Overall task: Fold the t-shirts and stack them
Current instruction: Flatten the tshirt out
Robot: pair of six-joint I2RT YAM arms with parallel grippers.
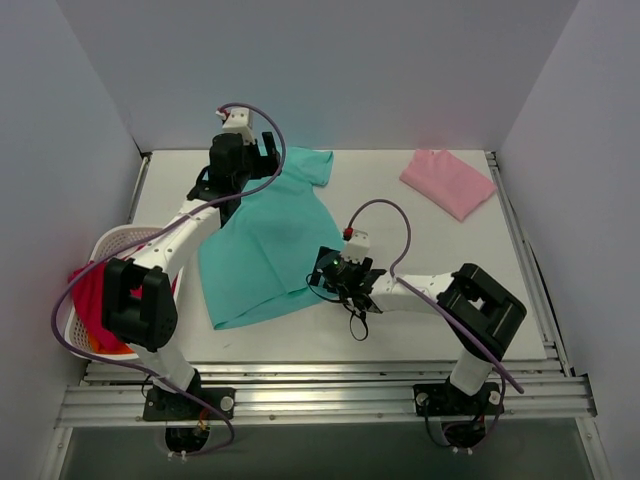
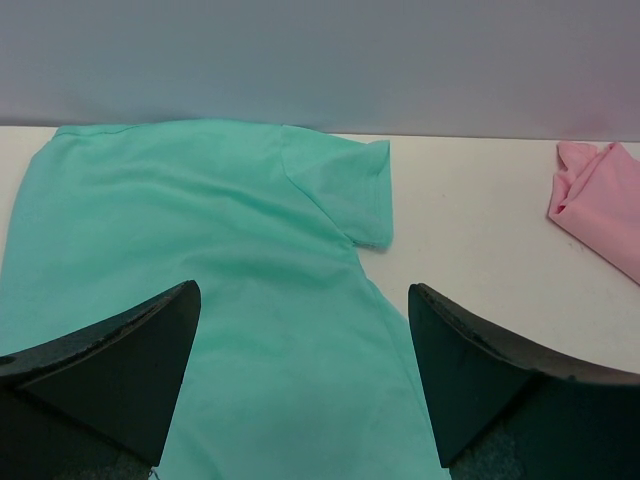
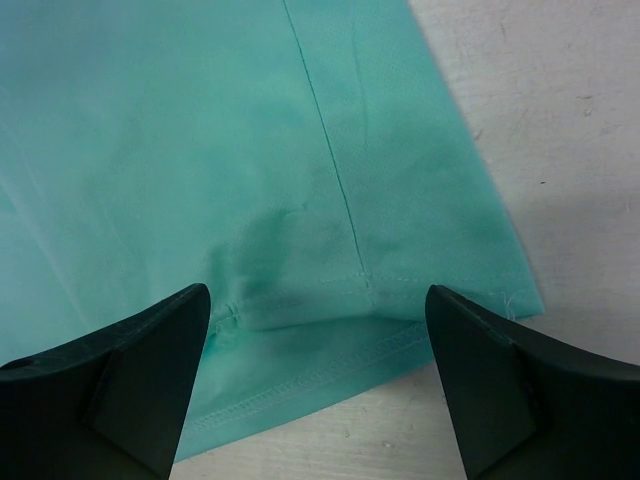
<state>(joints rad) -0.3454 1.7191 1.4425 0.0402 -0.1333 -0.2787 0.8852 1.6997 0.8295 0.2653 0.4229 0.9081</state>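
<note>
1. Nearest me on the left, a white lattice basket [image 1: 112, 243] sits at the table's [image 1: 520, 260] edge with red cloth [image 1: 88, 300] in it, beside the left arm.
2. My right gripper [image 3: 316, 302] is over the near right corner of the teal-green t-shirt [image 3: 200, 130]. Its jaws are spread wide and grip nothing. The stitched hem and a side seam lie in the gap between the fingers [image 3: 150, 340]. I cannot tell whether the tips touch the cloth.
3. From above, the teal-green t-shirt [image 1: 265, 245] lies spread flat mid-table, slanting from the near left up to the far middle, with the right gripper [image 1: 345, 275] at its near hem.
4. My left gripper [image 2: 305, 300] hovers over the shirt's far end, jaws wide apart and holding nothing. The shirt body [image 2: 200, 230] runs between and ahead of the fingers, with one short sleeve just beyond them to the right.
5. Farthest off, the pale pink t-shirt [image 1: 447, 182] lies folded at the far right of the table, well apart from both grippers.
</note>
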